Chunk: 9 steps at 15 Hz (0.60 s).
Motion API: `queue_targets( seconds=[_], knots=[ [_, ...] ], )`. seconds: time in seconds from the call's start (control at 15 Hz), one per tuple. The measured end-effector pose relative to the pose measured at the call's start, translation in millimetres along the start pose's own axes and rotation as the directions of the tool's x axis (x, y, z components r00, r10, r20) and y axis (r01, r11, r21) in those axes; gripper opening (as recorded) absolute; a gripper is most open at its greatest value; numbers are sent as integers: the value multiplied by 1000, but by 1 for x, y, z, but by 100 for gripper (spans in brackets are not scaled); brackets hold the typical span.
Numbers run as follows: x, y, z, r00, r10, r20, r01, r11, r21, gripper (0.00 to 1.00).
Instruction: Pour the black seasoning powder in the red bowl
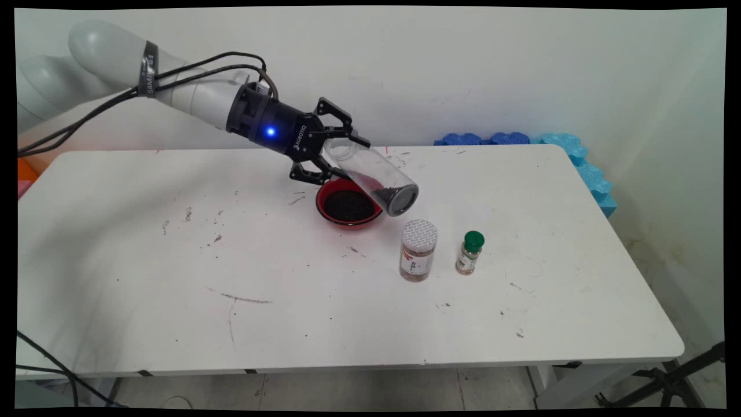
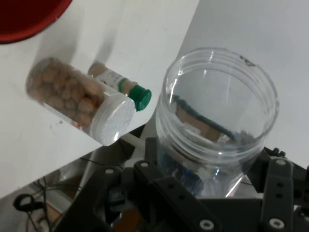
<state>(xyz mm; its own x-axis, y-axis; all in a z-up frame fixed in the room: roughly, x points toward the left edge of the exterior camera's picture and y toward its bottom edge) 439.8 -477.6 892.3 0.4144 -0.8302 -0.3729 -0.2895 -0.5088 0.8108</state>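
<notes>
My gripper [image 1: 341,156] is shut on a clear plastic jar [image 1: 373,176], held tilted above the table with its lower end pointing down and to the right. A few dark grains lie in that lower end. Just below it stands a red bowl [image 1: 320,204] filled with dark grains. In the hand view the clear jar [image 2: 217,111] fills the space between the fingers [image 2: 149,176], and the red bowl [image 2: 24,19] shows at the top left. Right of the bowl stand a white-lidded jar of brown nuts [image 1: 418,250] [image 2: 77,99] and a small green-capped bottle [image 1: 470,252] [image 2: 123,84].
The white table [image 1: 231,278] bears scattered dark specks and scuffs. Blue foam pieces [image 1: 521,139] line the back right corner and run down the right side. Something orange [image 1: 26,171] sits beyond the left edge. Black cables [image 1: 52,365] hang at the front left.
</notes>
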Motion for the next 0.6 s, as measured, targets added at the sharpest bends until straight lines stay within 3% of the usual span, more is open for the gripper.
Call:
queue_targets(
  seconds=[0.6],
  knots=[
    [6,-1,3,993,-119,18,120,993,-22,0]
  ],
)
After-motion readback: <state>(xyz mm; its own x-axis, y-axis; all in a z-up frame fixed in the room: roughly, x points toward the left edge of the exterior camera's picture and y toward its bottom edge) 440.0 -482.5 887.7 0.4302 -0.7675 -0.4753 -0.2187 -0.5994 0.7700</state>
